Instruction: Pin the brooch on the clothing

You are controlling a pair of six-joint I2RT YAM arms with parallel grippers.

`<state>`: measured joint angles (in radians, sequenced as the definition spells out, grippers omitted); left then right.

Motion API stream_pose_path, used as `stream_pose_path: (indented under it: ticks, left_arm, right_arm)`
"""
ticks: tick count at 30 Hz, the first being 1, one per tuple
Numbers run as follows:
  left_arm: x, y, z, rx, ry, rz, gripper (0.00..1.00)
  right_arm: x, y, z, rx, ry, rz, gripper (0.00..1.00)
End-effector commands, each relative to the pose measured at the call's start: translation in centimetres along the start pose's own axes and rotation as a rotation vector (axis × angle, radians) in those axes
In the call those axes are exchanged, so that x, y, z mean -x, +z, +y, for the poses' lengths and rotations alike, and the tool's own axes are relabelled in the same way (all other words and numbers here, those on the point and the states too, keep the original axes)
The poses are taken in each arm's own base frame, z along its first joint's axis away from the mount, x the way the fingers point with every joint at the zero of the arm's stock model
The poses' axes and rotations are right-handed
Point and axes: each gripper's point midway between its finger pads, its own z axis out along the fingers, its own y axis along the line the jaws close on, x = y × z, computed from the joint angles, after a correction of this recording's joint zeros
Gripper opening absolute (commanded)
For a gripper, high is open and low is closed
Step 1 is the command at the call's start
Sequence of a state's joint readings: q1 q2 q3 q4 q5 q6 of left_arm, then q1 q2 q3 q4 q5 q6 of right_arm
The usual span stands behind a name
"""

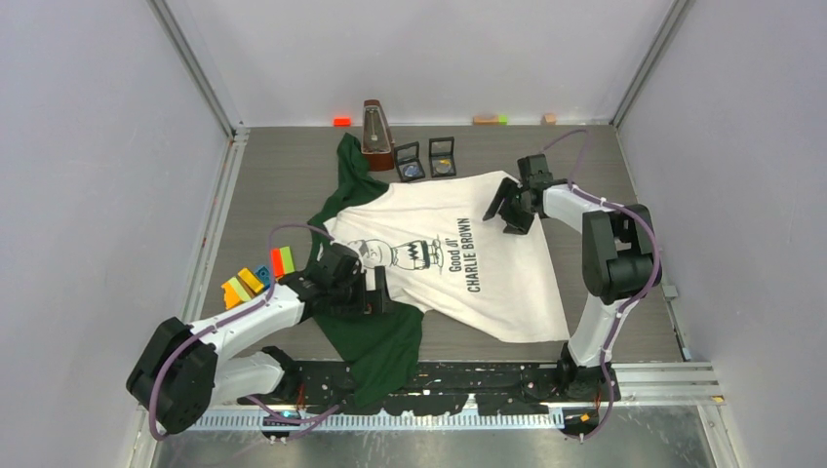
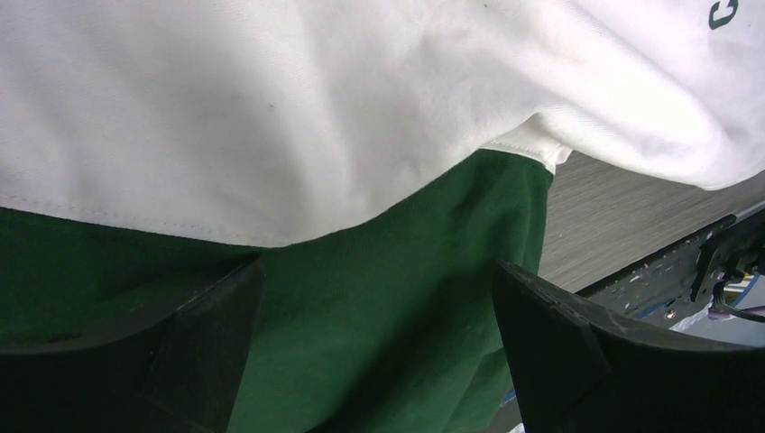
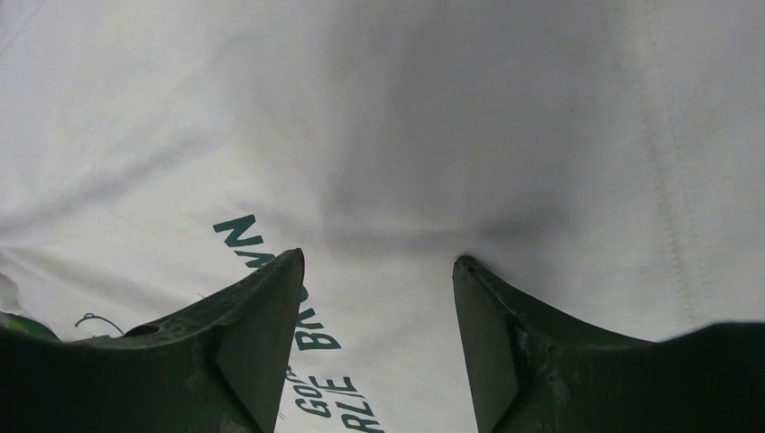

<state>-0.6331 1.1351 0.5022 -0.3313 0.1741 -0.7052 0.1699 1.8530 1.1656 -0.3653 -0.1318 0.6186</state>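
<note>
The clothing (image 1: 458,263), a white T-shirt with dark green sleeves and a "Good Ol' Charlie Brown" print, lies spread on the table. My left gripper (image 1: 375,291) is open low over the near green sleeve (image 2: 379,298), with nothing between its fingers (image 2: 207,352). At the shirt's far right corner, my right gripper (image 1: 505,216) hangs open just above the white cloth (image 3: 379,271), near the lettering (image 3: 316,334). I cannot make out a brooch for certain. Two small open black cases (image 1: 410,162) (image 1: 442,156) behind the shirt each hold a small round piece.
A brown metronome (image 1: 375,132) stands at the back beside the far sleeve. Coloured blocks (image 1: 255,278) lie behind my left arm. Small bits (image 1: 341,121) (image 1: 485,119) sit along the back wall. The arms' base rail (image 1: 468,375) runs along the near edge.
</note>
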Motion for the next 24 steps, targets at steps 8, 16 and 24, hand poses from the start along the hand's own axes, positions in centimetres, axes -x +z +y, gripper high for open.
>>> stream_pose_path:
  ticks: [8,16,24]
  left_arm:
    - [-5.2,-0.1,2.7,0.078,-0.097,0.171,0.99]
    - [-6.3,-1.6,2.9,0.092,-0.110,0.210,0.99]
    - [-7.4,-2.8,2.6,0.060,-0.165,0.213,0.99]
  right_arm:
    - [0.9,2.6,-4.8,-0.060,0.077,0.043,0.68]
    - [2.4,2.7,-4.7,-0.051,0.071,0.027,0.69]
    - [3.3,2.1,-3.6,-0.019,0.036,0.015,0.71]
